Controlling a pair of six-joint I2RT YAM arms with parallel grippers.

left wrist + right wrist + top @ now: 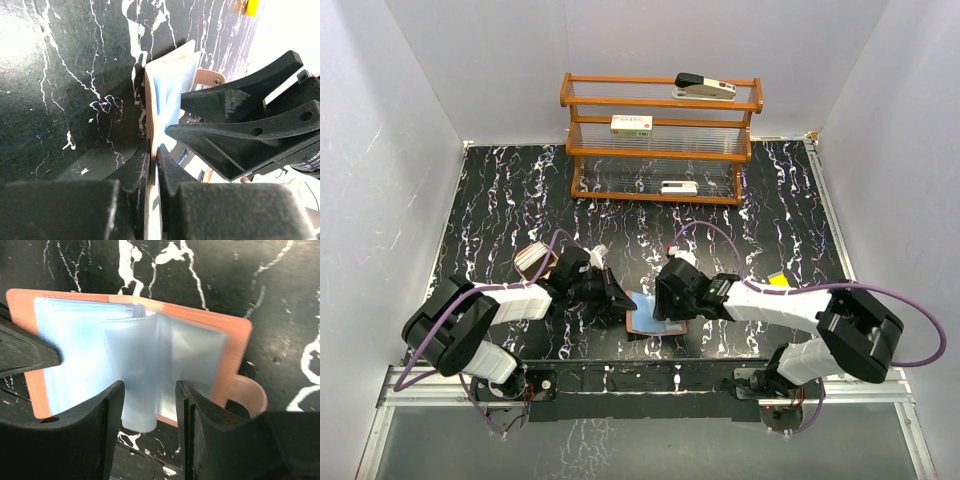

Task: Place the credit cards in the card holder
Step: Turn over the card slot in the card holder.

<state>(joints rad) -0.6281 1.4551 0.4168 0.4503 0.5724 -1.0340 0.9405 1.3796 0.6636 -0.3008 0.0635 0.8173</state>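
Observation:
The card holder (653, 320) lies open on the black marbled table between my two grippers, reddish-brown cover down, bluish glossy pockets (90, 355) up. My left gripper (619, 301) is shut on the holder's left edge; in the left wrist view its jaws (156, 156) pinch the cover and a blue pocket (170, 85). My right gripper (670, 304) hangs just above the holder's right half, open. In the right wrist view a curled-up pocket sleeve (140, 405) stands loose between its fingers (149, 390). The credit cards are out of view.
A wooden rack (660, 150) stands at the back with a stapler (705, 88) and white boxes (631, 124) on it. A pale striped object (534, 262) lies behind my left arm. A small yellow thing (778, 281) sits by my right arm. White walls close in both sides.

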